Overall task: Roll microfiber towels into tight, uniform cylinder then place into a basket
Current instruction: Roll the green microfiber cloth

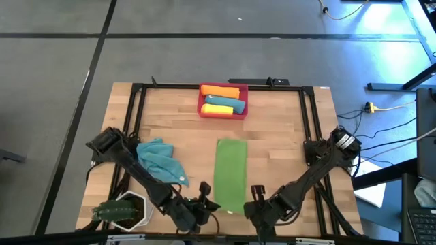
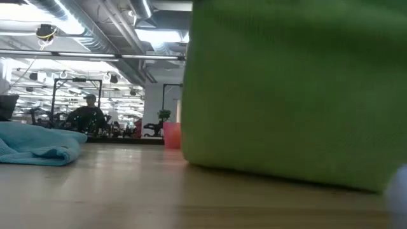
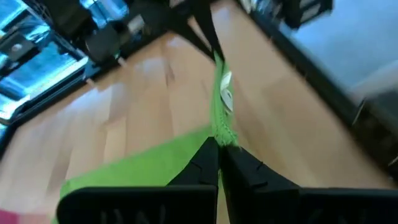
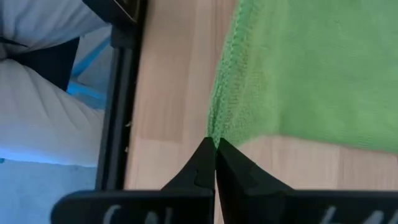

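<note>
Both tools pinch shut on the near corners of the green towel (image 1: 230, 175), left tool (image 1: 206, 204) and right tool (image 1: 255, 202), at the desk's (image 1: 286, 136) front edge; the cloth looks limp and light, best held by its corners

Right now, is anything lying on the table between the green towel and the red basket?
Nothing visible does. The green towel's near end is held up off the table, with bare wood between its far end and the basket, which already holds an orange roll and a yellow roll. The teal towel sits off to the side, out of that path.
</note>
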Available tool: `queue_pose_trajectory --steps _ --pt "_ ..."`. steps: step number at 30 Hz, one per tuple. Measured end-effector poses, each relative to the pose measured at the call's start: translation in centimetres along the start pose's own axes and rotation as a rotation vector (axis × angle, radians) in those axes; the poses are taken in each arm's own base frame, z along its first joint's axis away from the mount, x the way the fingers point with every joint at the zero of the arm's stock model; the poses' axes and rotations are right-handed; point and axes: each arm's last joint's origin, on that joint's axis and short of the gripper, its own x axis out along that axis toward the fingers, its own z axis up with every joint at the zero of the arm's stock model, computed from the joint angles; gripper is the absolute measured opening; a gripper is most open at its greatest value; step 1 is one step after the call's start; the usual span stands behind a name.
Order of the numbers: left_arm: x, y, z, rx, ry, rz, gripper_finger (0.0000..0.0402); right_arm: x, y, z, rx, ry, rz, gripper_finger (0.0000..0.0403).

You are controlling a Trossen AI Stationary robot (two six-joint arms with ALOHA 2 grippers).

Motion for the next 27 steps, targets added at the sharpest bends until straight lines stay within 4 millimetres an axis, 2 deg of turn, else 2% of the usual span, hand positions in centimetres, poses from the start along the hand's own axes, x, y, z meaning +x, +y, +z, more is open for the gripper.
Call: queue_pose_trajectory --steps 4,7,11,15,22,27 --pt "-2.3 1.8 2.0 -0.092 -0.063 -0.057 0.0000 -1.6 0.2 0.8 -0.026 -0.059 0.009 0.0002" --pt "-3.2 2.9 1.9 -0.114 -0.005 -0.064 0.0000 -2.8 0.0 1.3 -0.056 -0.119 -0.047 0.0002" --pt "-2.4 4.1 0.4 -0.161 0.129 -0.036 0.0000 -3.0 -1.0 1.9 -0.071 -0.137 -0.108 0.0002" --pt "-1.5 4.7 -1.2 -0.193 0.204 -0.024 0.0000 -2.7 -3.1 2.5 -0.040 -0.099 -0.179 0.0002" --pt "-0.4 5.8 -3.7 -0.215 0.272 0.042 0.0000 -2.4 -6.6 3.4 0.039 -0.049 -0.313 0.0003" --pt "0.7 7.6 -5.1 -0.213 0.315 0.117 0.0000 -2.4 -8.0 3.3 0.089 0.006 -0.362 0.0003"
